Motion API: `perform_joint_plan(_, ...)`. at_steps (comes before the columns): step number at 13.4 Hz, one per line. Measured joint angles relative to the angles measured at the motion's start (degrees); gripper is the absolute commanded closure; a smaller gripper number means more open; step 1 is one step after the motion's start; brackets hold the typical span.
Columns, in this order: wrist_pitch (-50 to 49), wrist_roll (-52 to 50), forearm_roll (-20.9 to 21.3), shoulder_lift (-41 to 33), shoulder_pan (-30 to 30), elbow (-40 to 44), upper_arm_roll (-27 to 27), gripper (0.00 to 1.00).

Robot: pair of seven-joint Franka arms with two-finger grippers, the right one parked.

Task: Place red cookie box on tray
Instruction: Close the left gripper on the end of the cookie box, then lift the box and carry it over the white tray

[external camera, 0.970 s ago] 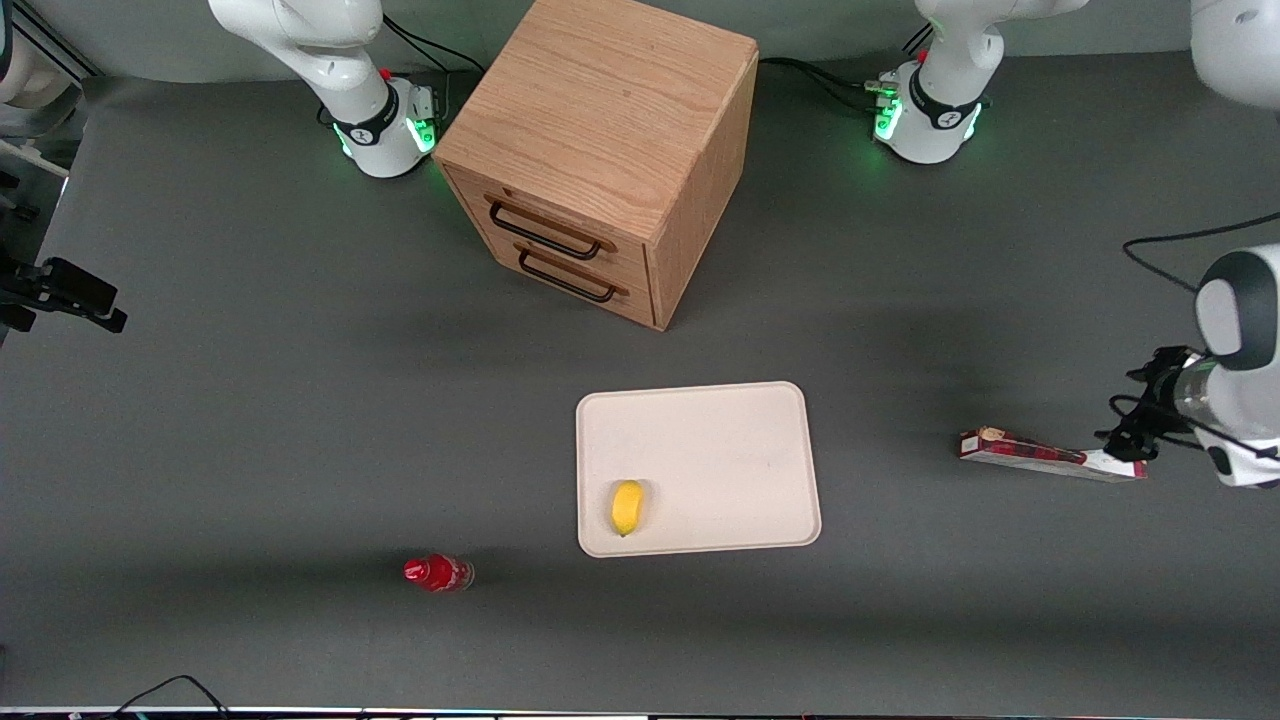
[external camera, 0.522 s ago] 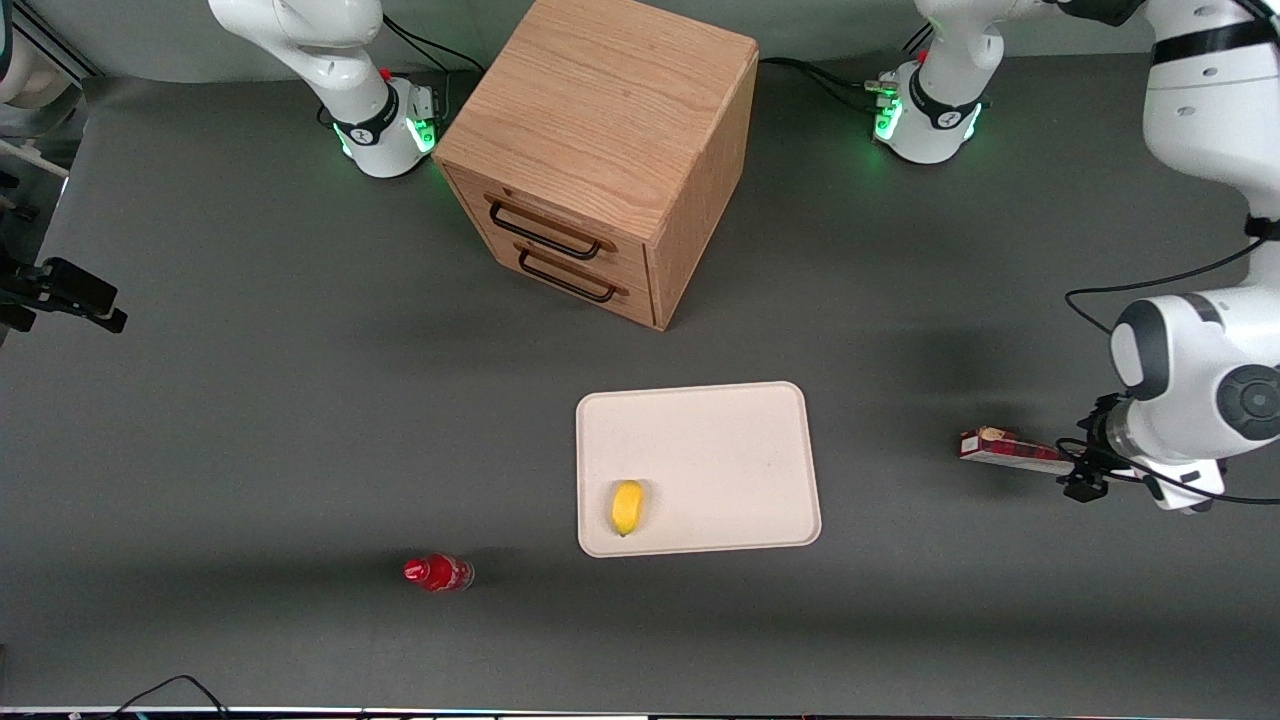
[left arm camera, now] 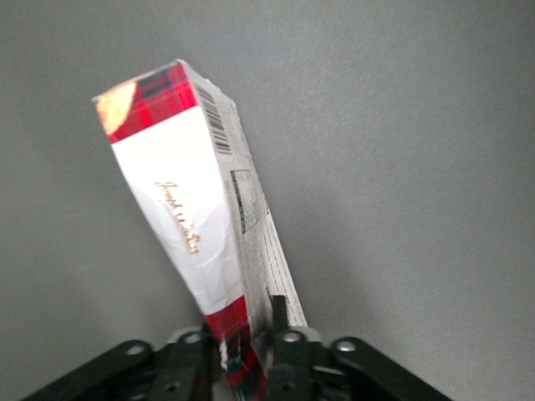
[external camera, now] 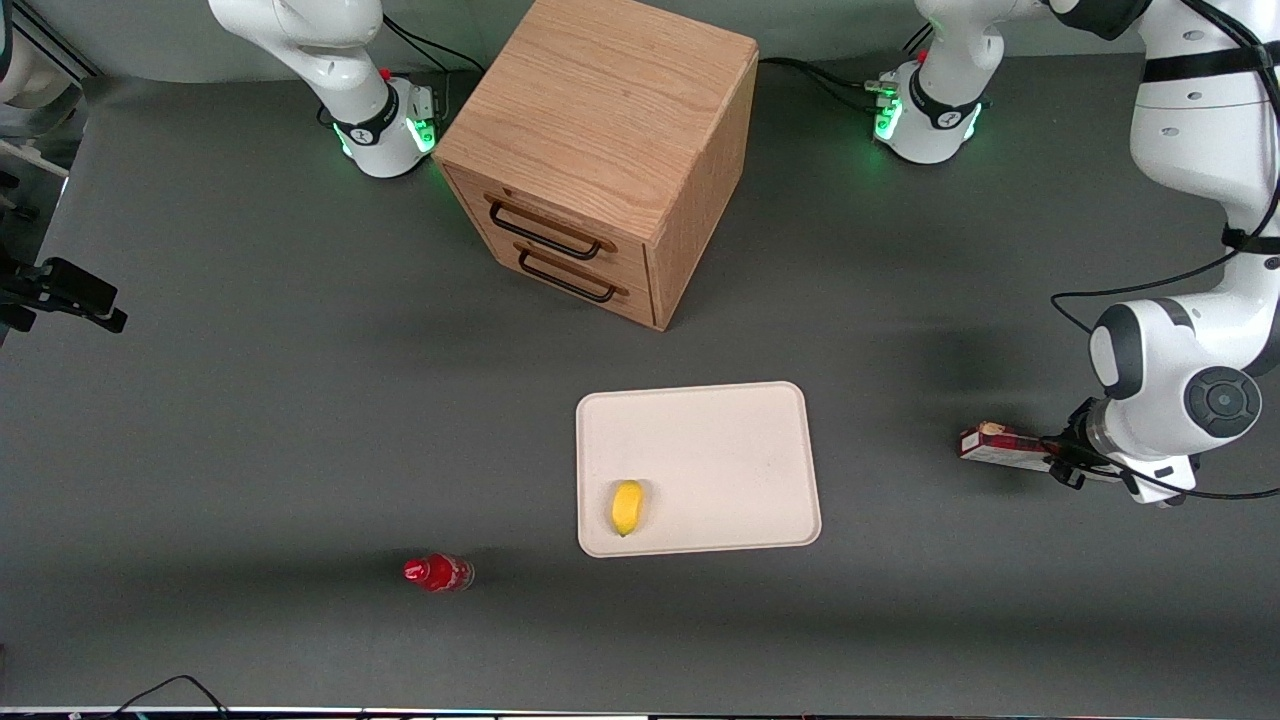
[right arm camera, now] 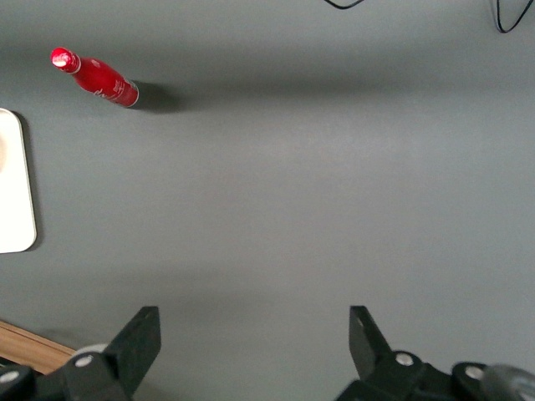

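The red cookie box (external camera: 1000,446) lies toward the working arm's end of the table, well apart from the cream-white tray (external camera: 720,440). My left gripper (external camera: 1066,464) is down at the box's end farthest from the tray. In the left wrist view the box (left arm camera: 188,209) shows its white face and red patterned ends, and it stands on a long edge. The gripper (left arm camera: 251,344) is shut on its near red end, one finger on each broad face. The wrist hides that end in the front view.
A yellow fruit (external camera: 627,507) lies on the tray near its front corner. A small red bottle (external camera: 437,573) lies on the table toward the parked arm's end. A wooden two-drawer cabinet (external camera: 600,150) stands farther from the front camera than the tray.
The arm has swung over the box's outer end and now hides it. The gripper has closed on that end, and the box has shifted slightly.
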Motion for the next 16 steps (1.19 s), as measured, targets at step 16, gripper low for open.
perform_joint_plan(16, -34.54, 12.15, 2.75, -2.82, -1.92, 25.45, -31.76, 1.00)
